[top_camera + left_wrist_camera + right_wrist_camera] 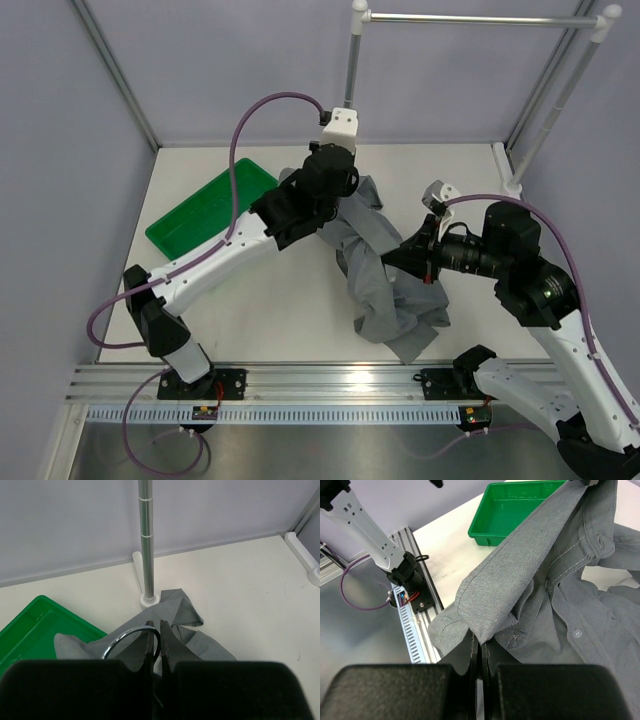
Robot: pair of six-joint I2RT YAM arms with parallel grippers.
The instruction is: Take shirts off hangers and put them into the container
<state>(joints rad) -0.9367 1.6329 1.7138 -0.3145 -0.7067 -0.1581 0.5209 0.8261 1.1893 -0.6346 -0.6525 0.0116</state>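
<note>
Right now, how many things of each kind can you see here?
grey shirt: 1
green tray: 1
hanger hook: 1
silver rail: 1
robot arms: 2
Total: 6

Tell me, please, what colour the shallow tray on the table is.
The tray is plain bright green, clearest in the right wrist view.

The shirt (560, 610) is soft grey cloth, matt, with a fine diagonal weave, stitched seams and small smooth buttons (576, 633). The tray (520, 507) is bright green plastic, smooth and glossy. The hanger hook (119, 640) is thin shiny metal wire, and the post (145, 540) is polished metal tube. The worktop (250, 590) is smooth, matt off-white.
</note>
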